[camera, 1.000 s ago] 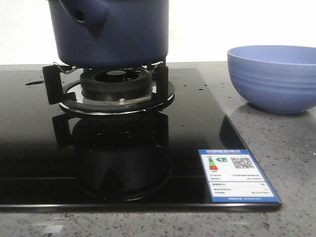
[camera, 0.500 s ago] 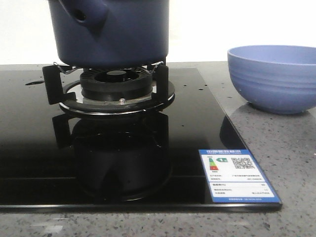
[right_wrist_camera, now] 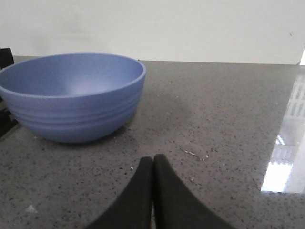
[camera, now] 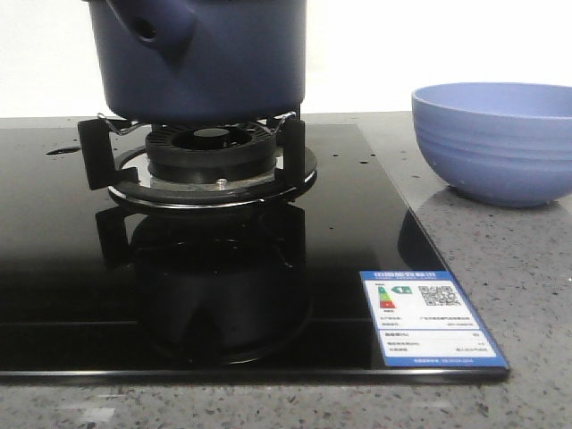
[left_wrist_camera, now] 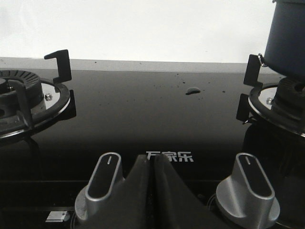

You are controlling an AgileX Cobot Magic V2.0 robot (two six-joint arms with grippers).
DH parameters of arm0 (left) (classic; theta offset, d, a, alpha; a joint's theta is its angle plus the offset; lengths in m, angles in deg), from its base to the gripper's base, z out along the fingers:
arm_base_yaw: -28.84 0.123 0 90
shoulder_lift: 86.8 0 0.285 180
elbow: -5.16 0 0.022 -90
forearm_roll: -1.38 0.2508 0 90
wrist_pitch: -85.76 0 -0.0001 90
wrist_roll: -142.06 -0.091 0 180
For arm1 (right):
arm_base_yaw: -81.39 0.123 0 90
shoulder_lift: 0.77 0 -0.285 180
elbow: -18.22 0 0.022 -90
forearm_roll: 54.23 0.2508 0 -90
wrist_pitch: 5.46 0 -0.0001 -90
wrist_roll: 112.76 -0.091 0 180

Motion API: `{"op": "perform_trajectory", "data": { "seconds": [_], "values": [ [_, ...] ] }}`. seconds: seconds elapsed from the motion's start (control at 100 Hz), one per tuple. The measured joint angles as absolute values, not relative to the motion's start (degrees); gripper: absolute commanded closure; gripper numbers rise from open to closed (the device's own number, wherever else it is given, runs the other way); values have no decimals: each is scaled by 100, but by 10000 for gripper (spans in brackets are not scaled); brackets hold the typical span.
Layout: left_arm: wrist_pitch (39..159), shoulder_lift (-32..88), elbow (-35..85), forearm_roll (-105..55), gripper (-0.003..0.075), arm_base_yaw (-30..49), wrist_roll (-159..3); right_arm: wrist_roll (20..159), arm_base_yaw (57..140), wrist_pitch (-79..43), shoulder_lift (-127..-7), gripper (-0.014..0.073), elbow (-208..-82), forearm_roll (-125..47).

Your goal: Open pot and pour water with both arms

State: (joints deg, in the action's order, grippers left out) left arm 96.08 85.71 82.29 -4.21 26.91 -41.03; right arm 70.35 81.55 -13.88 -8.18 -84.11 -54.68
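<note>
- The pot [camera: 201, 58] sits on the black burner grate [camera: 201, 152] of the glass cooktop [camera: 179, 295], its stubby side handle [camera: 152, 27] with the round hole turned toward the front-left; the top of the pot is cut off by the front view, so whether a lid is on cannot be told.
- A light-blue ribbed bowl [camera: 496, 138] stands on the speckled grey counter [camera: 527, 295] to the right of the cooktop, well apart from the pot.
- An energy label [camera: 431, 317] is stuck at the cooktop's near right corner.
- The left gripper [left_wrist_camera: 152, 162] has its fingers pressed together, holding nothing, low between two silver knobs [left_wrist_camera: 102, 183], [left_wrist_camera: 250, 186]; a second, bare burner [left_wrist_camera: 24, 95] lies beyond, and a small water drop [left_wrist_camera: 193, 90] is on the glass.
- The right gripper [right_wrist_camera: 152, 164] also has its fingers pressed together and empty, over the counter near the bowl.
</note>
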Motion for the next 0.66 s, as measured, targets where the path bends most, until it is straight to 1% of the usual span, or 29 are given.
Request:
{"op": "perform_trajectory", "data": {
  "seconds": [0.66],
  "values": [
    [9620,8571,8229,-421,741,2691,-4100,7035,8155,-1500,-803,655,-8411,-5673]
  ]
}}
